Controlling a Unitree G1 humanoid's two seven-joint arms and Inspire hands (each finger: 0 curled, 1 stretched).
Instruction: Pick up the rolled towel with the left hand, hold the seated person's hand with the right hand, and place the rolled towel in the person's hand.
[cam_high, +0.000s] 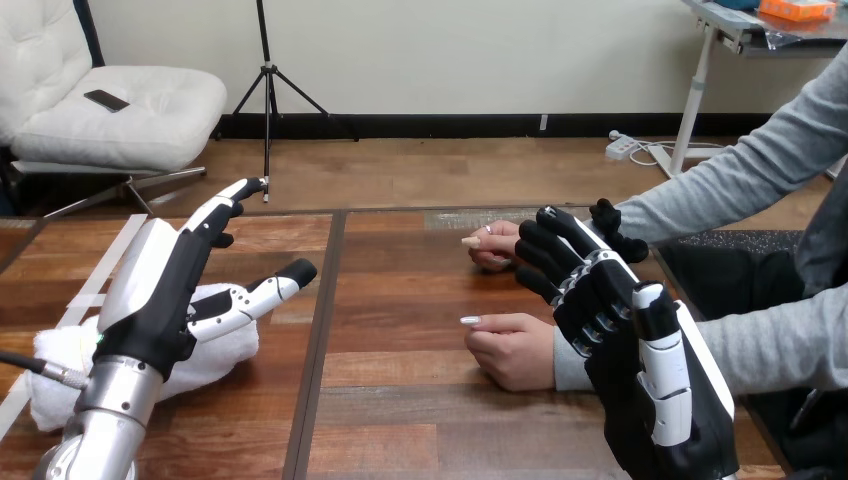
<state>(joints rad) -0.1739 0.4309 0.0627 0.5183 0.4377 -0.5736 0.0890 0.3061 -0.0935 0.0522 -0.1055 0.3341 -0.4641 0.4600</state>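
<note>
Okay, nearest us the left arm (105, 410) comes up from the bottom left corner, silver forearm over the wooden tabletop (400, 420). We see the left hand (160, 290) spread wide, fingers straight and pointing away, thumb stuck out to the right, nothing gripped. The rolled towel (215, 355), white, lies on the tabletop directly under that hand and sticks out on both sides of the wrist. We cannot tell if the palm touches it.

At the right, the right hand (620, 320) rises from the bottom edge, palm toward us, fingers relaxed and slightly bent, pointing up and left. We see nothing clasped in it.

Just left of its wrist, the person's nearer hand (515, 350) rests on the tabletop, loosely closed, grey sleeve running behind the right hand. Contact there we cannot tell.

Farther off, the person's farther hand (495, 245) also rests on the tabletop, just beside the right hand's fingertips (545, 255). We do not see those fingers wrapped round it. Towel and both of the person's hands sit well apart.
</note>
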